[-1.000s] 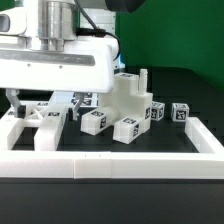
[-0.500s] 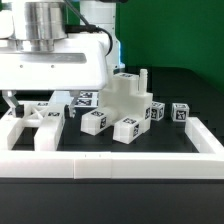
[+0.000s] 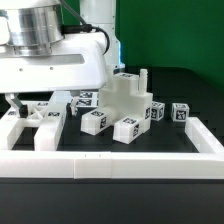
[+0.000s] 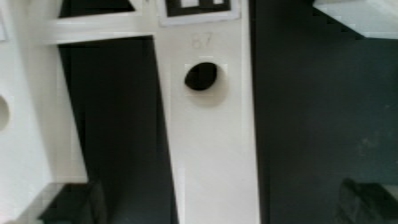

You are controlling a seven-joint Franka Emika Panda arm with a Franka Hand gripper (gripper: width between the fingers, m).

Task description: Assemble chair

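Observation:
In the exterior view, my gripper [image 3: 42, 106] hangs low at the left over a flat white chair panel [image 3: 40, 120] with open slots. The wrist view shows one bar of that panel [image 4: 214, 140], with a dark oval hole [image 4: 203, 75], running between my fingertips [image 4: 71, 205]. The gripper [image 4: 217, 205] is open, and there is dark space on both sides of the bar. A joined white block of the chair [image 3: 128, 98] stands in the middle, with tagged leg cubes [image 3: 95, 121] in front of it and another cube [image 3: 180, 112] to its right.
A long white border rail [image 3: 110, 165] runs along the front and turns up at the exterior view's right [image 3: 205, 135]. My wide gripper body [image 3: 55, 70] hides the back left of the work area. A tag [image 4: 199, 8] sits at the panel's far end.
My arm has shifted slightly toward the exterior view's left over the panel. The jaws stay wide and no part has moved.

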